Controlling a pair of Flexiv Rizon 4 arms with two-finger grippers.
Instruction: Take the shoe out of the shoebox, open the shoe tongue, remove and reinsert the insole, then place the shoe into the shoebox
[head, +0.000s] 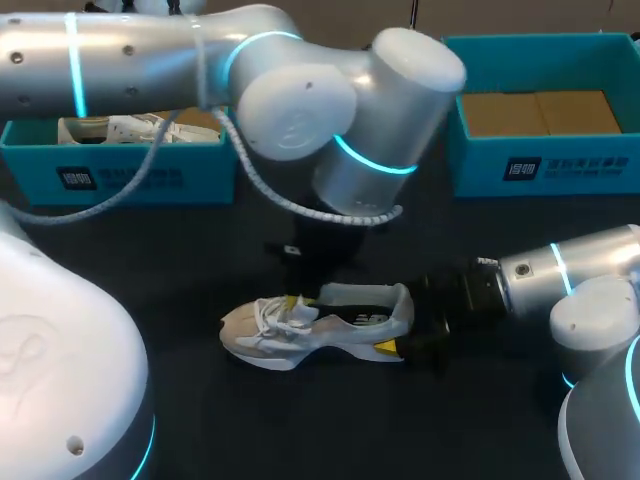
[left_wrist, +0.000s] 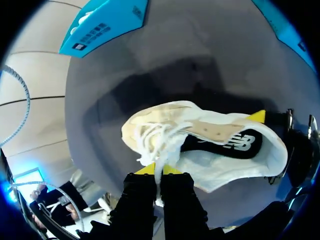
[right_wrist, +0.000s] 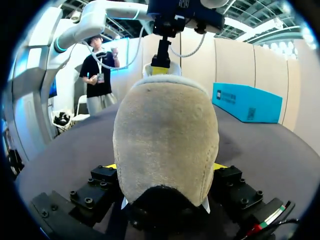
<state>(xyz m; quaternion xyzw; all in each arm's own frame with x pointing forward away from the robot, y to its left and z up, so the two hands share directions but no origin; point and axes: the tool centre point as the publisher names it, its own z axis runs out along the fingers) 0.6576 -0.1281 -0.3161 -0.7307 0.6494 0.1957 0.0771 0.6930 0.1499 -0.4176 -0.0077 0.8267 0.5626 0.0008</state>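
A white and beige sneaker (head: 320, 325) lies on the dark table, toe to the left and heel to the right. My left gripper (head: 293, 301) comes down on it from above. In the left wrist view this gripper (left_wrist: 159, 170) is shut on a white strip of the tongue among the laces, with the sneaker (left_wrist: 215, 145) ahead of it and the insole showing inside. My right gripper (head: 398, 322) holds the heel from the right. In the right wrist view the beige heel (right_wrist: 165, 125) fills the gap of the right gripper (right_wrist: 165, 167), and both yellow tips press its sides.
A teal shoebox (head: 120, 175) with white contents stands at the back left. A second teal box (head: 545, 160) with a cardboard bottom stands at the back right. My left arm's big elbow hangs over the table's middle.
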